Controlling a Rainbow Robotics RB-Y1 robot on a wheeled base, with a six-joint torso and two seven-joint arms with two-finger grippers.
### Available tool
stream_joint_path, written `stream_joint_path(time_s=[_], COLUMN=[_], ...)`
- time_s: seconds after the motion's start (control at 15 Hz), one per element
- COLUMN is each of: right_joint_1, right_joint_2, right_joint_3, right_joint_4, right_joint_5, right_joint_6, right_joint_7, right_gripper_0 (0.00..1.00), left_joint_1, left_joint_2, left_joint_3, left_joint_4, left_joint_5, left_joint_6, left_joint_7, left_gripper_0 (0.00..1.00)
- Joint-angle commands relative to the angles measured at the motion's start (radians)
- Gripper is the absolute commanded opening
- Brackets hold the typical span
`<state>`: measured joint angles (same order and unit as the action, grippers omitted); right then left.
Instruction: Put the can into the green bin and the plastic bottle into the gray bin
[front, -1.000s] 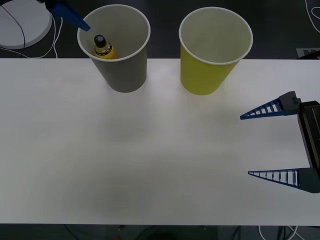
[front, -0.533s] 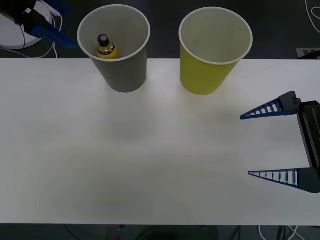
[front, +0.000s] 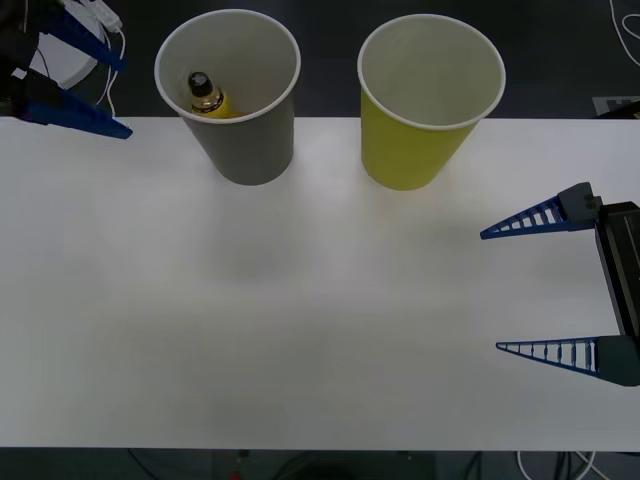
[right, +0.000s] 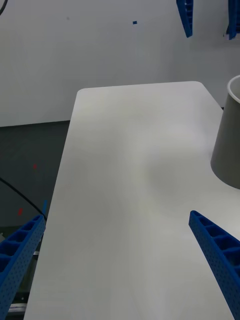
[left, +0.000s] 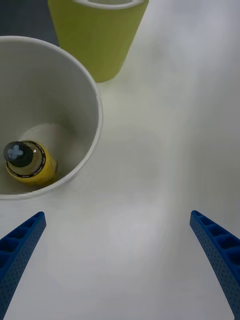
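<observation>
The gray bin (front: 246, 140) stands at the table's far left, and the plastic bottle (front: 207, 96) lies tilted inside it, black cap up. In the left wrist view the bottle (left: 28, 162) rests on the floor of the gray bin (left: 94, 105). To the right of it stands the green bin (front: 415, 150), whose white inside shows nothing. The can is out of view. My left gripper (front: 126, 100) hangs open just left of the gray bin, holding nothing. My right gripper (front: 490, 292) stays open over the table's right side, also with nothing in it.
The white table (front: 300, 300) stretches bare between the bins and its front edge. A white round device (front: 62, 62) with cables lies beyond the far left corner. The right wrist view catches the gray bin's wall (right: 227, 140) and the left gripper's fingers (right: 185, 17) farther off.
My left gripper has drawn away from the gray bin's rim, leftward and toward the table's near side. The bottle has settled inside the gray bin. The right arm has not moved.
</observation>
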<state>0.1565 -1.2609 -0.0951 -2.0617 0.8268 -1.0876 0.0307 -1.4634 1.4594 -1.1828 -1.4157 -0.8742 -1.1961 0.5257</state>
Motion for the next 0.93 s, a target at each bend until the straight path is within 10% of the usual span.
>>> stream_joint_path(time_s=[0.07, 0.93], right_joint_1=[0.000, 0.000], right_joint_2=[0.000, 0.000], right_joint_3=[0.000, 0.000], right_joint_4=[0.000, 0.000], right_joint_5=[0.000, 0.000], right_joint_6=[0.000, 0.000], right_joint_7=[0.000, 0.000], right_gripper_0=[1.00, 1.00], left_joint_1=[0.054, 0.253], left_joint_2=[0.025, 0.090], left_joint_3=[0.000, 0.003], left_joint_4=[-0.040, -0.140], left_joint_5=[0.047, 0.225], left_joint_6=[0.050, 0.181], left_joint_7=[-0.044, -0.359], left_gripper_0=[1.00, 1.00])
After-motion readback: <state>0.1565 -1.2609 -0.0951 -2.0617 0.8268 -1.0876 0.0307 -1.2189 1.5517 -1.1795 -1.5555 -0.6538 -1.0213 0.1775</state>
